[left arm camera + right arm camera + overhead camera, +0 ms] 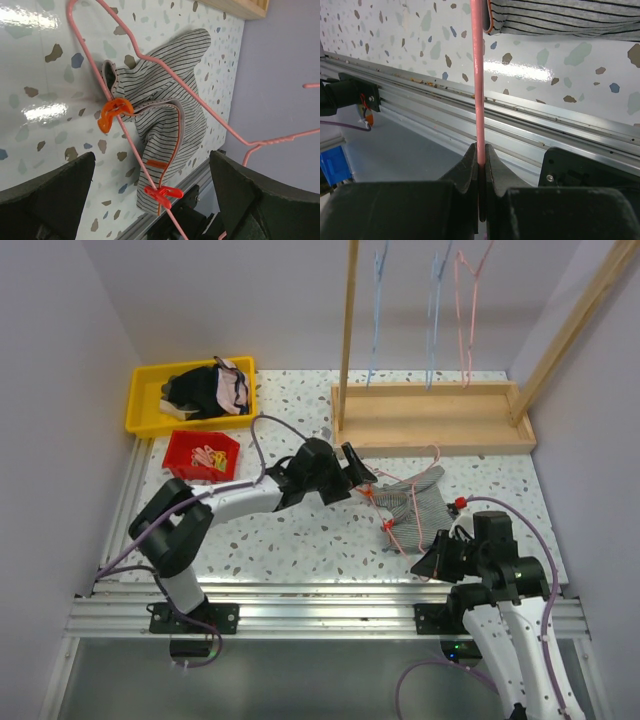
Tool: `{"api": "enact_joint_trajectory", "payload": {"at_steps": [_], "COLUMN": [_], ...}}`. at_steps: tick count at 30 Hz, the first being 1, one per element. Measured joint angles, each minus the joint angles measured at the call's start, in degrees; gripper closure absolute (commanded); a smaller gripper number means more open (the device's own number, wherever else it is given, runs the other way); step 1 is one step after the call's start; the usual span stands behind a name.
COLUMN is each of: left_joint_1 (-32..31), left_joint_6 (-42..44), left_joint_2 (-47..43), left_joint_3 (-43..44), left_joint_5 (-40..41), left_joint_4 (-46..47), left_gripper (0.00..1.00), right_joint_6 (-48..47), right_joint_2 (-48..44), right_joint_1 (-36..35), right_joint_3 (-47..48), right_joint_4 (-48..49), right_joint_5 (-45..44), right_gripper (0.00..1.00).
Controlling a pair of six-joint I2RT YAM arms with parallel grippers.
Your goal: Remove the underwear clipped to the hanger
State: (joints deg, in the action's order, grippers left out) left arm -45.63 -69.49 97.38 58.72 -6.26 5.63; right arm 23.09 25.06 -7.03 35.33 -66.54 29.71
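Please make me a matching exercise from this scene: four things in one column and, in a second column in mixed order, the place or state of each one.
Column one
1. grey striped briefs
2. pink briefs
3. left gripper
4. right gripper

Column two
a. shut on the wire of the pink hanger
b. in the yellow tray
c. open, above the table
d. clipped to the hanger, lying on the table

Pairs: 1-d; 2-b; 3-c; 4-a

grey briefs (418,502): on pink hanger (398,537) | left pincer (362,472): spread, beside
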Motion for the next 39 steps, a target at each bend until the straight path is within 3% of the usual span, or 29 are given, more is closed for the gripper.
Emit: {"api": "enact_joint_trajectory", "payload": {"at_steps": [6, 14, 20, 24, 25, 27, 28, 30, 32, 39], "left_joint_1": [2.0, 4.1, 4.3, 4.3, 4.3, 4.3, 4.3, 4.3, 4.4, 4.7], "left_joint_6": [0.9, 1.6, 1.4, 0.9, 0.7, -0.3, -0.5, -0.8, -1.1, -1.2], "left_joint_2": [9.1, 15.6, 19.4, 19.8, 19.9, 19.9, 19.9, 19.9, 19.9, 19.6], "left_joint_3": [9.3, 12.0, 15.3, 15.3, 15.3, 14.8, 14.3, 12.8, 11.5, 8.3], "left_joint_5": [-6.2, -10.6, -13.5, -15.1, -15.6, -16.8, -17.4, -18.3, -19.3, -21.2], "left_joint_4": [-5.2, -9.6, -9.2, -7.7, -7.0, -4.7, -3.3, -1.1, 0.5, 4.7], "left_gripper": [0.0, 0.0, 0.11, 0.3, 0.41, 0.55, 0.71, 0.91, 1.0, 1.0], "right_joint_6": [0.1, 0.3, 0.3, 0.5, 0.5, 0.5, 0.5, 0.5, 0.5, 0.5], "right_joint_2": [-0.1, -0.7, -0.7, -0.7, -0.7, -0.7, -0.7, -0.7, -0.7, -0.7], "right_joint_1": [0.0, 0.0, 0.0, 0.0, 0.0, 0.0, 0.0, 0.0, 0.0, 0.0], "right_joint_3": [0.0, 0.0, 0.0, 0.0, -0.1, -0.1, -0.1, -0.1, -0.1, -0.1], "right_joint_4": [0.0, 0.0, 0.0, 0.0, 0.0, 0.0, 0.0, -0.1, -0.3, -0.4], "right_joint_5": [-0.1, -0.2, -0.2, -0.2, -0.3, -0.3, -0.4, -0.6, -1.3, -1.9], "right_gripper": [1.0, 1.0, 1.0, 1.0, 1.0, 1.0, 1.0, 1.0, 1.0, 1.0]}}
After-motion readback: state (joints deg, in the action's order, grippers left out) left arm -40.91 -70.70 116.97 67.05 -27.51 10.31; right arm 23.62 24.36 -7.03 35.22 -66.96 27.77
